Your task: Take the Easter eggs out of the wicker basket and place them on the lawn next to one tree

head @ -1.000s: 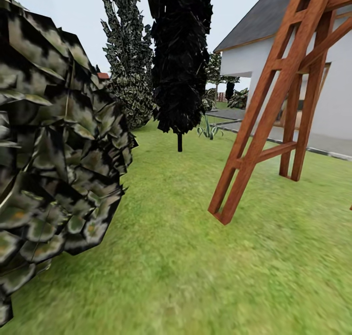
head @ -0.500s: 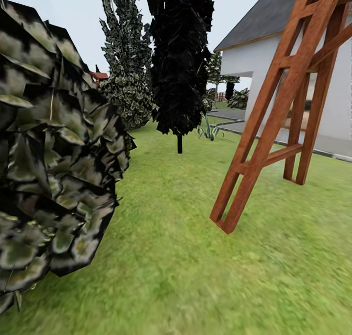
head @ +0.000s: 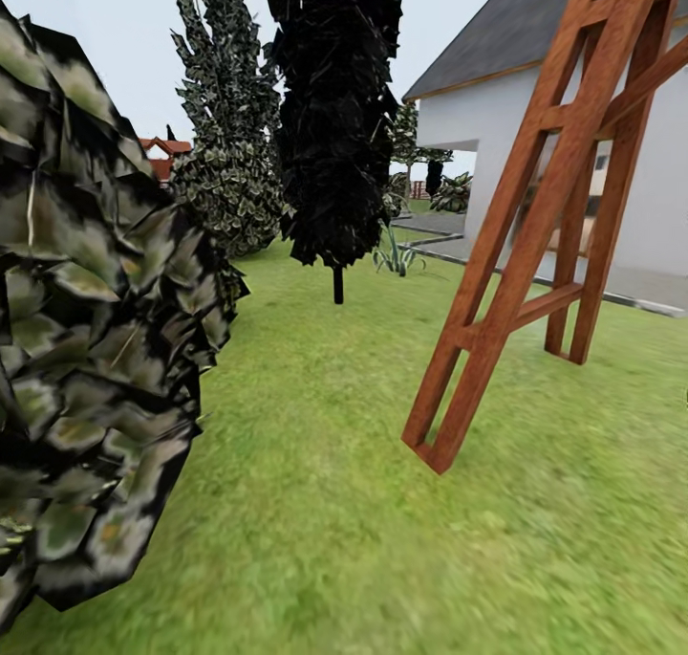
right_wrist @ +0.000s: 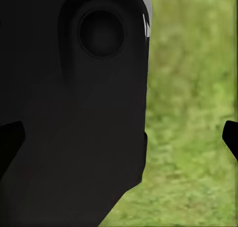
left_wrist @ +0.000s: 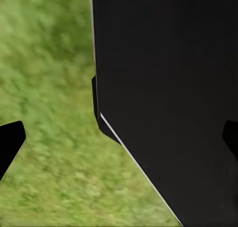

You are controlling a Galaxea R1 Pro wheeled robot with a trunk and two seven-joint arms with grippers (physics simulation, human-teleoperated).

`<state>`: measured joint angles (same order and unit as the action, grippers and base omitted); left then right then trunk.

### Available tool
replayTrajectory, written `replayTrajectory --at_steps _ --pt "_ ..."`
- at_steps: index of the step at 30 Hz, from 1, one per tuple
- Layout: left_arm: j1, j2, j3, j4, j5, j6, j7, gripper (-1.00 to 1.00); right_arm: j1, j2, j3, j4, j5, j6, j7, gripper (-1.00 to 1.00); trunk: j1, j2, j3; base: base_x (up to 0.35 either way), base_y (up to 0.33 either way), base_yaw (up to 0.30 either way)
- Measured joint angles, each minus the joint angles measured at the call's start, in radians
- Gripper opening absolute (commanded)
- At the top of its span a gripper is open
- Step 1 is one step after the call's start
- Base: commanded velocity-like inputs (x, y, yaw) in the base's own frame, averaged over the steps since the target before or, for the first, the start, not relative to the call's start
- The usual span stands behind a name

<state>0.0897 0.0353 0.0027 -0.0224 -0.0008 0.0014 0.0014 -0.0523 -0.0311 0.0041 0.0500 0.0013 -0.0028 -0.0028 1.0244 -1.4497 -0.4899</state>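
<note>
The Easter eggs and the wicker basket are out of view. The lawn (head: 325, 512) spreads ahead of me in the head view. A tree with a jagged green-grey crown (head: 225, 120) stands at the back left, its trunk hidden by foliage. In the left wrist view my left gripper (left_wrist: 119, 140) is open, one dark fingertip at each picture edge, with grass and a black part of my own body beyond it. My right gripper (right_wrist: 119, 137) in the right wrist view is open too, with nothing between its fingers.
A big leafy bush (head: 86, 349) crowds the near left. An all-black tree (head: 334, 110) on a thin trunk stands mid-distance. A slanted brown wooden frame (head: 516, 253) rises at the right. Behind it are a white house (head: 659, 186) and grey paving (head: 640, 287).
The whole head view has shifted as the camera moved on: the bush, trees and house have slid slightly left, and the frame's foot sits lower in the picture.
</note>
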Motion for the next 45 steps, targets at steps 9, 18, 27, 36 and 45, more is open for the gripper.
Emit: replayTrajectory --at_steps 9,18,27,36,45 --pt "0.0 0.0 0.0 0.0 0.0 0.0 0.0 1.0 0.0 0.0 0.0 0.0 0.0 0.0 0.0 1.0 0.0 0.0 0.0 0.335 0.0 -0.182" --pt "0.0 0.0 0.0 0.0 0.0 0.0 0.0 1.0 0.0 0.0 -0.001 0.0 0.0 0.0 0.0 1.0 0.0 0.0 0.0 0.335 0.0 -0.005" --pt "0.0 0.0 0.0 0.0 0.0 0.0 0.0 1.0 0.0 0.0 0.0 0.0 0.0 0.0 0.0 1.0 0.0 0.0 0.0 0.335 0.0 0.0" --pt "0.0 0.0 0.0 0.0 -0.001 0.0 0.0 1.0 0.0 0.0 -0.001 0.0 0.0 0.0 0.0 1.0 0.0 0.0 0.0 0.335 0.0 0.0" --pt "0.0 0.0 0.0 0.0 -0.001 0.0 0.0 1.0 0.0 0.0 -0.003 0.0 -0.003 0.0 -0.001 1.0 0.0 0.0 0.0 0.335 0.0 0.078"
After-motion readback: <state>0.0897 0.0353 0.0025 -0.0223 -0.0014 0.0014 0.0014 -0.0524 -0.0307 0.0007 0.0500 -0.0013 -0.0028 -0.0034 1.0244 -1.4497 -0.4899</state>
